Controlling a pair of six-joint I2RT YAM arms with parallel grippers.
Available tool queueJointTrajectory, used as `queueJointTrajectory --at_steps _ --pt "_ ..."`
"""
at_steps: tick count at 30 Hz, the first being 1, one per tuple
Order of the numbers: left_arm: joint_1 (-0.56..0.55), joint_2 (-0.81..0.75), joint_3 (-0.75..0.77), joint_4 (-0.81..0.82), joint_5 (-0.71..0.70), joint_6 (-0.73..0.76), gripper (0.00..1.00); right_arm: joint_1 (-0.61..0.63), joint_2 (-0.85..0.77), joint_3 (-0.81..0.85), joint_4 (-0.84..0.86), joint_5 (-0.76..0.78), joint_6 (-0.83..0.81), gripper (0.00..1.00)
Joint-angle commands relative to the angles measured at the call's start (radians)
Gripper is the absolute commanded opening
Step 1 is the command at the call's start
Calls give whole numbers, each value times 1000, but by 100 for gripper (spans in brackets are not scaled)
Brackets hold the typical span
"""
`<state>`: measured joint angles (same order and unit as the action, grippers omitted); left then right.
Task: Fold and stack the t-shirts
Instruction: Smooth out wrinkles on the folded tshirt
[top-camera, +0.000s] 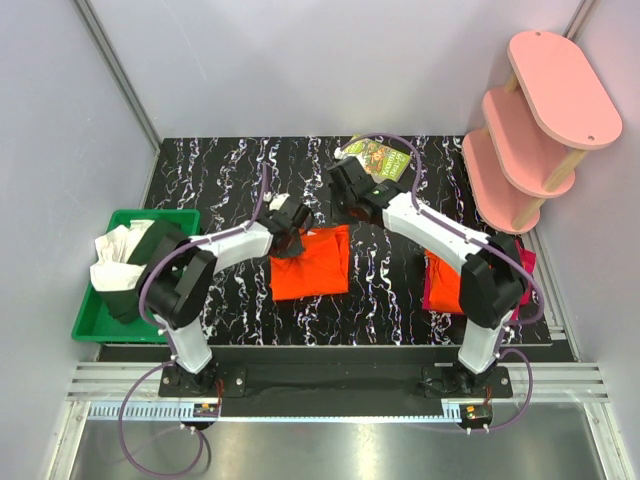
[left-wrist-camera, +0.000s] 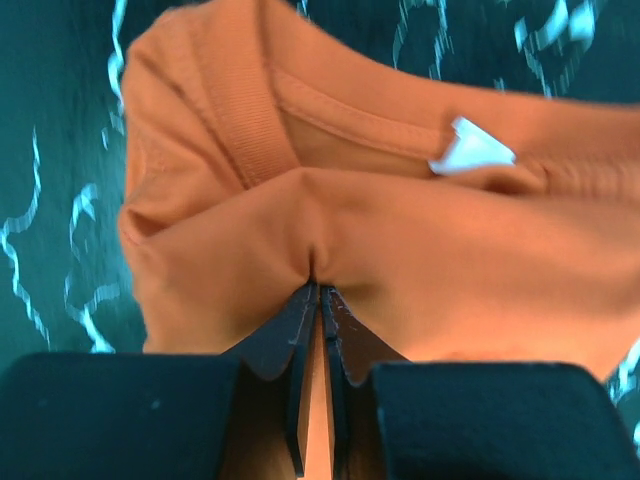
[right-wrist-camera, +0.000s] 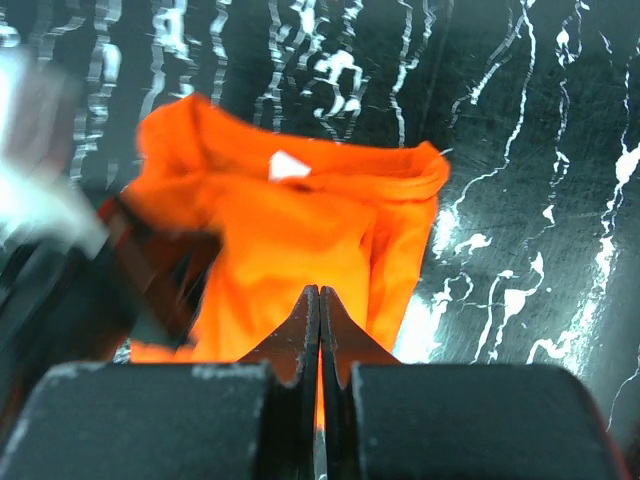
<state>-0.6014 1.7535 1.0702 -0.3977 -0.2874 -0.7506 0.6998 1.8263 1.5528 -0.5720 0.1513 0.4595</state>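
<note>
Left tool (left-wrist-camera: 318, 292) pinching orange t-shirt (left-wrist-camera: 400, 240) fold; right tool (right-wrist-camera: 319, 295) closed, near it

White links (top-camera: 432, 228), black joints (top-camera: 188, 285), purple cables (top-camera: 123, 425); left gripper (left-wrist-camera: 318, 287) and right gripper (right-wrist-camera: 318, 292) black.

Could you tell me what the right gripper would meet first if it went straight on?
Probably the orange t-shirt, which lies straight ahead of the shut right gripper; how far off is unclear.
</note>
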Motion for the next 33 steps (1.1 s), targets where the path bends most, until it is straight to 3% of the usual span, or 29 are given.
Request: queueJointTrajectory --at_steps 1,6,11,21,33 --pt "34 70 71 14 40 36 12 12 -62 -37 9 -42 11 0" --pt "34 83 76 22 48 34 13 24 -56 -57 9 -81 10 0" --pt "34 15 45 60 51 37 20 41 -27 -62 26 -121 7 0" --pt "34 -2 54 34 68 19 20 37 143 6 46 -130 15 0" --pt "34 -54 21 14 51 33 20 -103 280 33 84 -139 122 0"
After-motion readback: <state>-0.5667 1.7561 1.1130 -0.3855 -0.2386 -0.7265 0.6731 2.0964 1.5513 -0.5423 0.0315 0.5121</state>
